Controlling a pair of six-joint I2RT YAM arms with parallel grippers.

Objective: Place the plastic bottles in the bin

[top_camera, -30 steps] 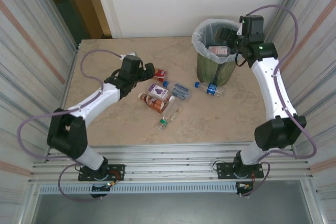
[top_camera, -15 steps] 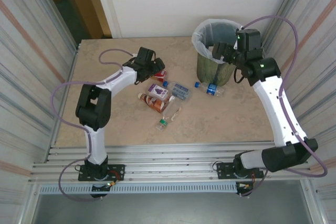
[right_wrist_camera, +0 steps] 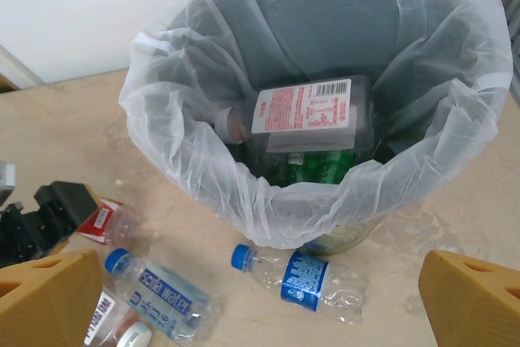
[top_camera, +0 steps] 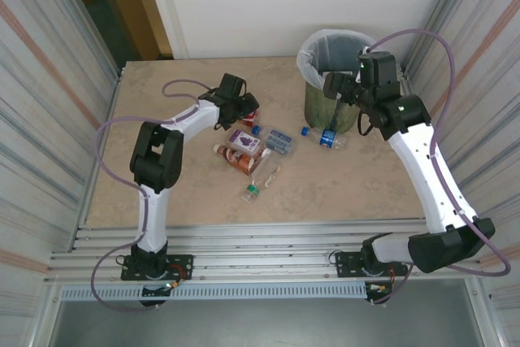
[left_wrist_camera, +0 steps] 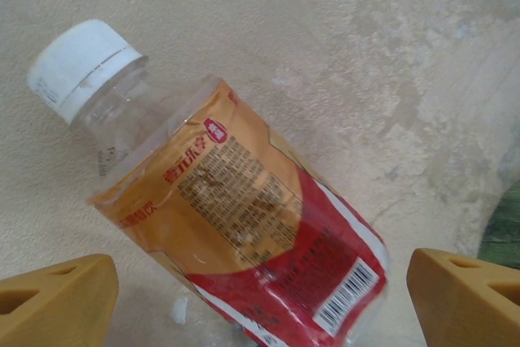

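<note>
The table [top_camera: 341,193] takes up the middle of the top view. The nearest item, just below frame centre, is a small clear bottle with a green cap [top_camera: 253,191]. Above it, an amber bottle [top_camera: 235,158], a purple-labelled bottle [top_camera: 244,141] and a blue-labelled bottle [top_camera: 279,140] lie close together. A blue-capped bottle [top_camera: 325,137] lies to their right, at the foot of the bin [top_camera: 315,107].

The left gripper [top_camera: 245,108] hangs left of centre, over a red-labelled bottle [top_camera: 249,117]. In the left wrist view, this white-capped bottle lies diagonally on the table. The fingers [left_wrist_camera: 53,298] sit at the lower corners of the frame, wide apart and clear of the bottle. Nothing is gripped.

The bin stands at upper right, with its white liner folded over the rim. The right gripper [top_camera: 333,87] hovers at the near rim with its jaws fully spread, holding nothing. In the right wrist view, a barcode-labelled bottle [right_wrist_camera: 302,111] and a green bottle [right_wrist_camera: 313,162] lie inside the bin.
</note>
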